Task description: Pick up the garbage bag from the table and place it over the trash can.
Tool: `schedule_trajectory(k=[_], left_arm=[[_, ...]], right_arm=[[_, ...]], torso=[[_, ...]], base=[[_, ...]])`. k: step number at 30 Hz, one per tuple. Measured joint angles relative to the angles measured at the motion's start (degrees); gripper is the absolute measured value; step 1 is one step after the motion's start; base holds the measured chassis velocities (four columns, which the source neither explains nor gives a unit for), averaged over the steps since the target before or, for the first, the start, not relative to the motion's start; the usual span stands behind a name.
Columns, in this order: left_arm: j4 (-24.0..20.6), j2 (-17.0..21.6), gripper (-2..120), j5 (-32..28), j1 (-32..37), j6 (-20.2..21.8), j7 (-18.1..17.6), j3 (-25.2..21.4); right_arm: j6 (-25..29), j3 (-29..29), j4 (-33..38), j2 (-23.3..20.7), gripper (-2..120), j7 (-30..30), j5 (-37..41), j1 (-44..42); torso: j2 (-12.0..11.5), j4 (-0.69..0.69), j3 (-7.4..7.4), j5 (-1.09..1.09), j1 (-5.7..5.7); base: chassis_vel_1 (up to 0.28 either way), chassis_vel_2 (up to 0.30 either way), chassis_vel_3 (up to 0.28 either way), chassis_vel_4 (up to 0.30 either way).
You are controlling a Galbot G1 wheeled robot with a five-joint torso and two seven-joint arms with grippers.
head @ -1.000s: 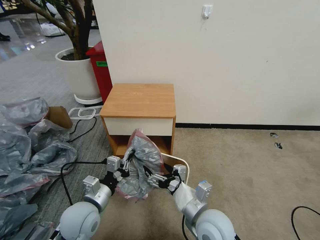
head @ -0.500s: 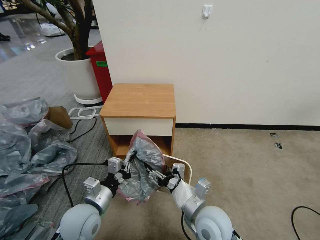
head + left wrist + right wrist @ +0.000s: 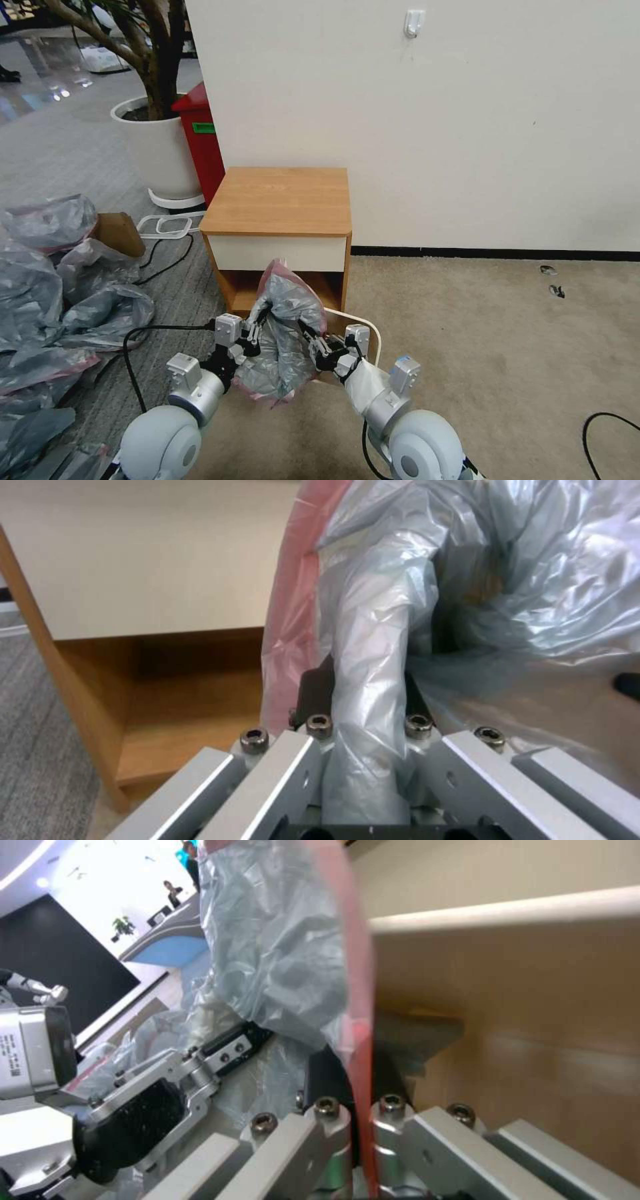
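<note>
The garbage bag (image 3: 287,313), grey and translucent with a pink-red band, hangs bunched between my two grippers in front of the table (image 3: 280,200). My left gripper (image 3: 252,333) is shut on a twisted fold of the bag (image 3: 367,690), with the table's cream drawer front (image 3: 133,555) behind it. My right gripper (image 3: 319,345) is shut on the bag's pink band (image 3: 360,1080). The beige trash can (image 3: 360,318) stands below and behind the bag, its rim (image 3: 500,910) and inner wall close to the right gripper. The bag covers most of the can.
A red bin (image 3: 200,140) and a white plant pot (image 3: 157,153) stand to the left of the table by the wall. A heap of grey plastic bags (image 3: 47,280) and a black cable (image 3: 140,333) lie at the left. Open beige carpet (image 3: 500,347) spreads to the right.
My right gripper was open and has now shut on the bag's pink band. The left gripper has barely moved.
</note>
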Motion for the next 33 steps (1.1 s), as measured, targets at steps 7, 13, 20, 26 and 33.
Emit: schedule_trajectory(k=[7, 13, 20, 26, 33], left_arm=[[0.9, 0.2, 4, -0.1, -0.2, -0.1, 0.0, -0.5], [1.9, 0.5, 4, -0.2, -0.1, -0.9, 0.0, -0.8], [2.4, 0.6, 4, -0.3, 0.0, -1.3, 0.0, -1.2], [2.3, 1.2, 4, -1.7, 0.3, -1.5, 0.0, -2.4], [2.1, 1.7, 4, -2.4, 0.8, -2.3, 0.2, -3.3]], right_arm=[[0.2, 0.4, 1.0, -0.2, 0, -0.1, 0.0, -0.1], [0.5, 2.1, 3.0, -1.3, 0, -0.4, 0.5, -0.6], [0.7, 4.4, 3.7, -3.3, 0, -0.6, 1.6, -1.2], [1.0, 7.8, 4.1, -6.1, 0, -0.8, 3.2, -1.7], [1.4, 11.2, 4.3, -9.2, 0, -1.0, 4.4, -2.5]], torso=[[0.0, 0.00, 0.00, 0.00, 0.00], [0.0, 0.00, 0.00, 0.00, 0.00], [0.0, 0.00, 0.00, 0.00, 0.00], [0.0, 0.00, 0.00, 0.01, 0.00], [0.0, 0.00, 0.00, 0.01, 0.00]], base=[[0.000, 0.000, 0.000, 0.000], [0.000, 0.000, 0.000, 0.000], [0.000, 0.000, 0.000, 0.000], [0.000, 0.000, 0.000, 0.000], [0.000, 0.000, 0.000, 0.000]])
